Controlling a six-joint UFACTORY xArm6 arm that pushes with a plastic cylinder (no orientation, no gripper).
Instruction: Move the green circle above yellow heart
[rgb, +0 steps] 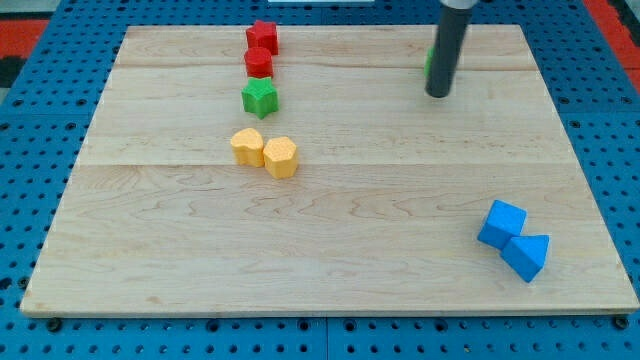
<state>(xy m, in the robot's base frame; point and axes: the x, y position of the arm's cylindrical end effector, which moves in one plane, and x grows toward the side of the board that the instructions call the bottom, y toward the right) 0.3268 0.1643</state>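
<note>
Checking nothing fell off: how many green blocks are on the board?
2: a green star below the red blocks, and a green block mostly hidden behind my tip near the view's top right.

- The arm is seen only as a straight dark rod (443, 50), entering at the view's top edge, at about one o'clock from the view's centre.
- The rod is held close to upright, with its top end cut off by the frame's top edge.
- A slightly wider upper section is followed by a uniform dark shaft below.
- My tip (438, 95) is set down at the table's surface level, toward the view's top right.
- The tip's end is shown blunt and rounded.
- No other joint or link of the arm is shown.
</note>
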